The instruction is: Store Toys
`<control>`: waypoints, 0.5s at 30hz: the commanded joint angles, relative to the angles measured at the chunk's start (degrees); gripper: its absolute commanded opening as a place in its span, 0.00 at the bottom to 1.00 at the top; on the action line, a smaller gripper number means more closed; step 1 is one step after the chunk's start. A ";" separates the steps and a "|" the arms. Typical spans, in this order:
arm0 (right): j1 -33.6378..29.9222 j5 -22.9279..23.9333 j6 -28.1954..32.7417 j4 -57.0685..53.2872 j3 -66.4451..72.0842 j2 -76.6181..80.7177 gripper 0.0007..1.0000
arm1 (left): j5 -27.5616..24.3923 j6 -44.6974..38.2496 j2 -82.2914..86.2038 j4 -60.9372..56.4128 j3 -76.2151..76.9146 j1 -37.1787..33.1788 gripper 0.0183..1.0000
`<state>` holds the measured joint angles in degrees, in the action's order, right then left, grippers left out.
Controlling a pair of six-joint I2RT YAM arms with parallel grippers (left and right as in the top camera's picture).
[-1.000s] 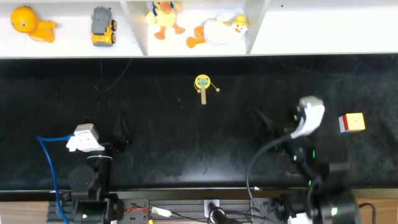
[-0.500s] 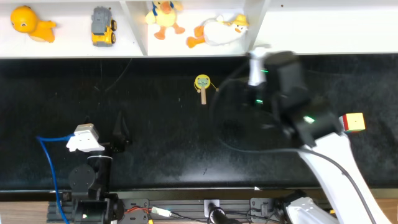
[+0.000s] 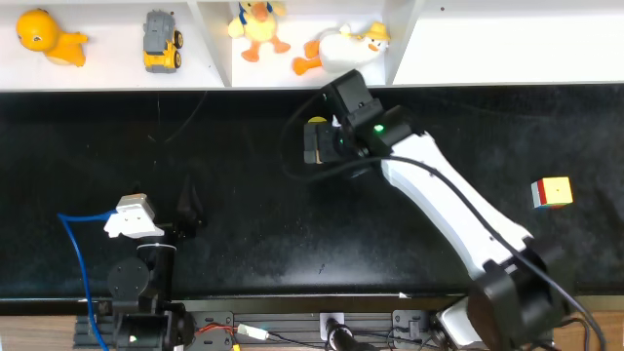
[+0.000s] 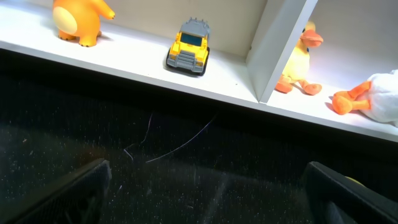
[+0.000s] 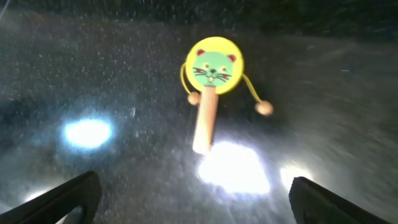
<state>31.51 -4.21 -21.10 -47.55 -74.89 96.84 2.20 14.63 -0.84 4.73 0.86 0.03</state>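
Overhead view of a black work surface with a white shelf unit running along the top edge of the frame. The right arm stood at the lower right and lay diagonally across to the upper centre. There the right gripper hung just below the shelf's front edge. Its own wrist camera showed the fingers spread wide and pinching nothing. The rattle drum lay flat on the surface beyond the fingertips, touching neither. It was a yellow disc with a green cat face and a wooden handle pointing back toward the camera. Two small beads on strings lay at its sides. From overhead the arm covered most of this toy, and a yellow sliver beside the gripper was probably its rim.

The left gripper sat at the lower left of the overhead frame, close to its base. Its fingers were also spread apart and empty.

Four toys were on the shelf. An orange duck figure stood in the upper left corner, with a yellow toy truck to its right in the same compartment. Past a divider, a yellow plush duck sat upright. Next to it, a white plush duck lay on its side.

A coloured puzzle cube rested on the black surface at the right side of the frame, about halfway down, well apart from both grippers.
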 commanded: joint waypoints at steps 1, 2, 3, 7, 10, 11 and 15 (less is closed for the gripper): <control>0.48 -1.88 0.76 1.60 -1.25 4.31 1.00 | -0.15 -1.09 0.68 0.00 -0.39 0.31 1.00; 0.57 -1.36 0.74 1.75 -1.25 5.31 1.00 | -0.15 -1.09 0.68 0.00 -0.39 0.31 1.00; 0.68 -0.94 0.68 1.84 -1.25 6.14 1.00 | -0.15 -1.09 0.68 0.00 -0.39 0.31 1.00; 0.92 -0.39 0.48 2.40 -1.25 9.25 1.00 | -0.15 -1.09 0.68 0.00 -0.39 0.31 1.00; 1.25 -0.13 0.31 2.40 -1.68 10.95 1.00 | -0.15 -1.09 0.68 0.00 -0.39 0.31 1.00; 1.44 -0.11 0.31 2.40 -1.92 11.45 1.00 | -0.15 -1.09 0.68 -0.02 -0.39 0.31 1.00; 2.67 1.53 -0.13 2.16 -3.17 12.59 1.00 | -0.15 -1.09 0.68 0.00 -0.39 0.31 1.00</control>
<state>32.97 -4.19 -20.99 -45.63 -75.20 108.68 2.20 14.63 -0.84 4.73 0.86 0.03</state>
